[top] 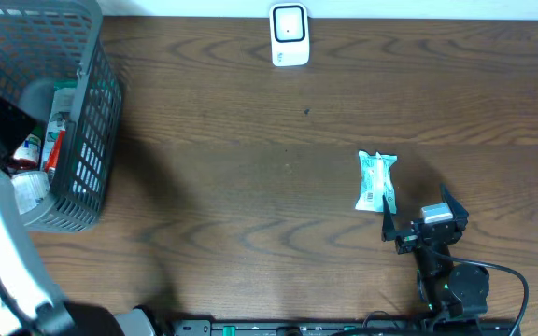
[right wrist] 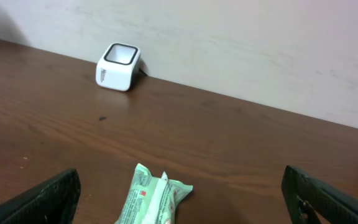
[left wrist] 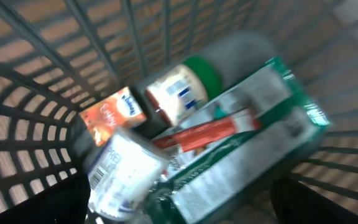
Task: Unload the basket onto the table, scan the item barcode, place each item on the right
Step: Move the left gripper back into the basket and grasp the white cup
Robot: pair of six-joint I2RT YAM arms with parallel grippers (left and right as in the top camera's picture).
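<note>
"Checking the right pincer [top: 417, 210] first — is it holding anything?"

"No. Its fingers stand wide apart with nothing between them. The green-and-white packet [top: 376, 182] lies flat on the counter [top: 204, 187], just ahead of the pincer and a little to its left, touching neither finger."

"Which way does the packet run?"

"Its long axis points roughly away from the robot, toward the white scanner [top: 289, 35] at the far edge, so the fingers stand across its narrow width. I judge that a short reach forward and slightly left, with the fingers tipped downward and lowered, would set them astride it."

"And the left pincer [left wrist: 182, 202]?"

"Spread apart too, over the jumble in the grey basket [top: 92, 140] at the far left — well away from the packet. The right arm is plainly nearer."

"So the scan?"

"Not yet done, by my reading. The packet lies well short of the scanner, and I cannot tell which face carries the barcode."
</note>
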